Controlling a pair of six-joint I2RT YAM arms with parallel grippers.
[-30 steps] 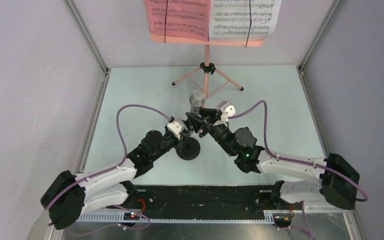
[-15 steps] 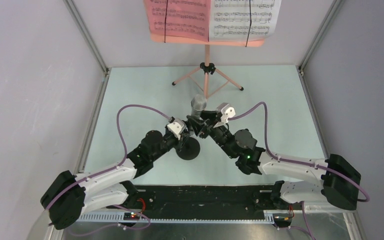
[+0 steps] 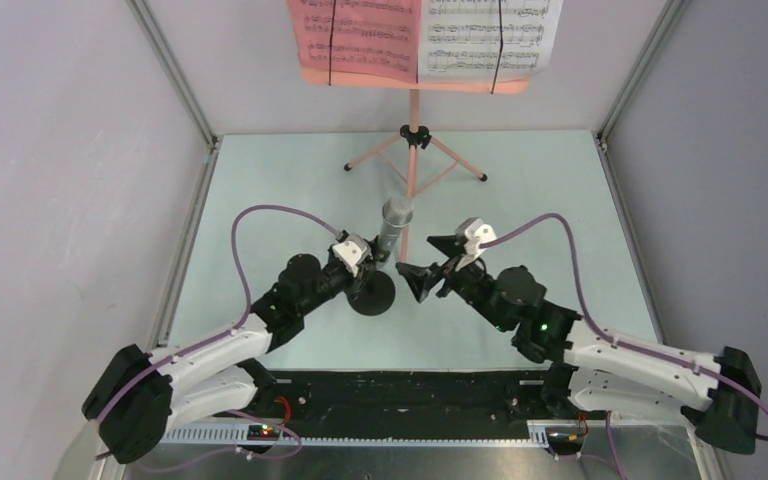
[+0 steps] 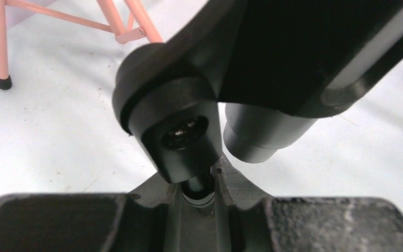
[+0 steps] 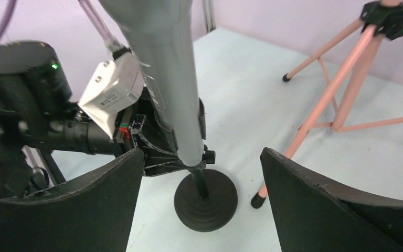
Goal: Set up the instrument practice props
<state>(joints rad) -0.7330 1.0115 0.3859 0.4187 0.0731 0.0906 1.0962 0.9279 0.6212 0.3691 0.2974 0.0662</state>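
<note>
The right gripper (image 3: 425,257) gapes empty, the grey microphone (image 3: 394,225) just ahead of its fingers in the black mic stand (image 3: 375,297), whose stem the left gripper (image 3: 370,272) pinches; a careless release could topple this top-heavy, leaning pair.

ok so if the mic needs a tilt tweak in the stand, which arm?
Right. The right gripper is open, empty and facing the mic, clear of it. The left gripper is clamped on the post of the stand, steadying it; freeing it would probably leave the stand unsteadied.
</note>
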